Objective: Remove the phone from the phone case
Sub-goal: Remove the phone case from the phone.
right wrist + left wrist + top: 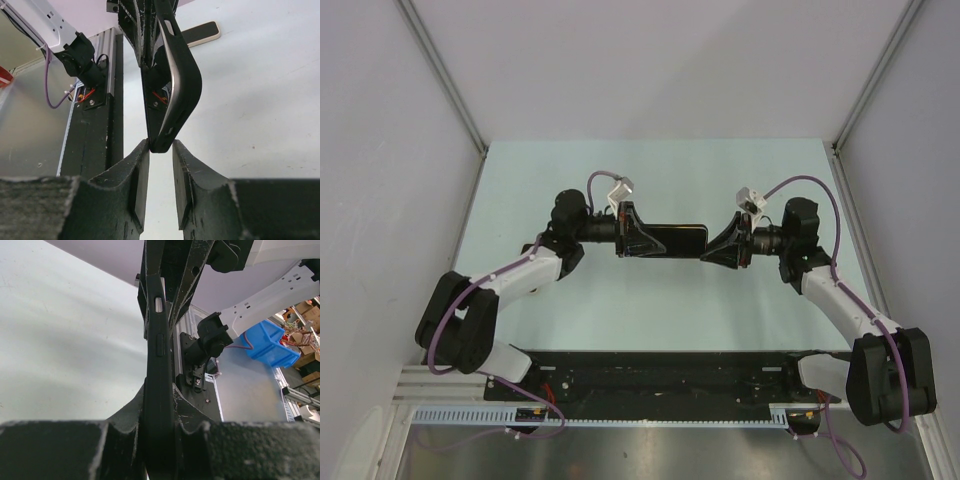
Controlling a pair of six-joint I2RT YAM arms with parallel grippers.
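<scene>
Left hand [655,241] clamped on phone case [682,240], phone [171,70] still inside, mid-frame above tabletop [650,320], far end free. My right hand [710,249] open, fingers straddling that corner, ready to peel.

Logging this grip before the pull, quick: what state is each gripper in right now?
Left gripper: closed on the phone.
Right gripper: open, its fingers on either side of the phone's free end, not clamped yet.
</scene>
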